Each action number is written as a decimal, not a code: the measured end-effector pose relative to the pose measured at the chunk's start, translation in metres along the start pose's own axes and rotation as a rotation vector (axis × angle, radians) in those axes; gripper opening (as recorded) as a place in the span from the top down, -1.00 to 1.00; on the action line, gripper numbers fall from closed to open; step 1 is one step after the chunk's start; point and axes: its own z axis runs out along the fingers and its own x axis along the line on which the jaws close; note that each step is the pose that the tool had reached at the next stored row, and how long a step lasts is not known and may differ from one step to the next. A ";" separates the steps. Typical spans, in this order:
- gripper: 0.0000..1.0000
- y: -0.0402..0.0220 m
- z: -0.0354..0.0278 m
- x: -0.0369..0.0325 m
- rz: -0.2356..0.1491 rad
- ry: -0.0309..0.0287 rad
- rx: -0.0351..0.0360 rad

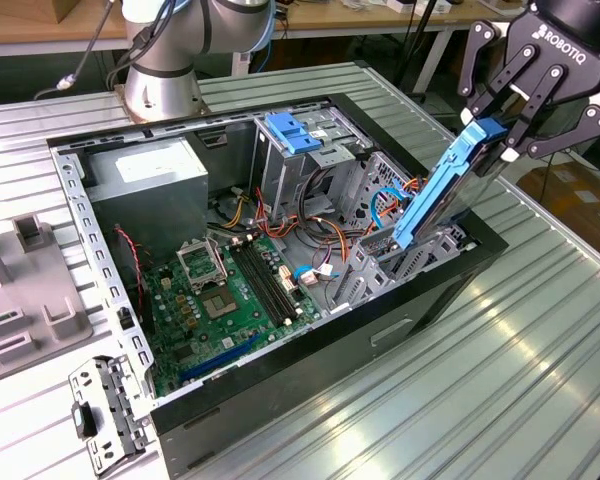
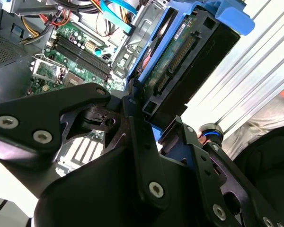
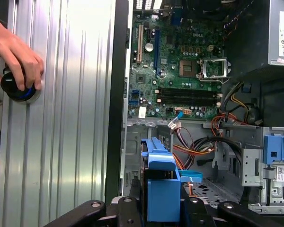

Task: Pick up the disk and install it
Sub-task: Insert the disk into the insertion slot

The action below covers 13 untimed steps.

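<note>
The disk (image 1: 435,200) is a drive in blue side rails. It hangs nearly upright over the open computer case (image 1: 280,410), at the exterior view's right. Its lower end reaches the metal drive bay (image 1: 380,265) inside the case's corner. My gripper (image 1: 500,145) is shut on the disk's upper end, above the case's edge. Both wrist views look down along the disk (image 2: 180,66) (image 3: 161,184) past my black fingers (image 2: 137,142), with the blue rail in sight and, in the second, the connector edge. Whether the lower end touches the bay I cannot tell.
Inside the case lie a green motherboard (image 1: 230,300), a grey power-supply box (image 1: 145,180), loose cables (image 1: 310,215) and a second bay with a blue bracket (image 1: 295,130). The arm's base (image 1: 160,60) stands behind. A person's hand (image 3: 14,56) holds a black knob on the ribbed table.
</note>
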 end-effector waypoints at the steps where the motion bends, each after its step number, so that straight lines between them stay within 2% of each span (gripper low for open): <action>1: 0.26 0.0011 0.0001 0.0000 0.000 0.0000 0.0000; 7: 0.26 0.0105 0.0024 -0.0001 0.005 -0.0004 0.0004; 10: 0.26 0.0134 0.0041 -0.0002 0.035 -0.0018 0.0025; 13: 0.26 0.0162 0.0053 -0.0004 0.048 -0.0052 0.0035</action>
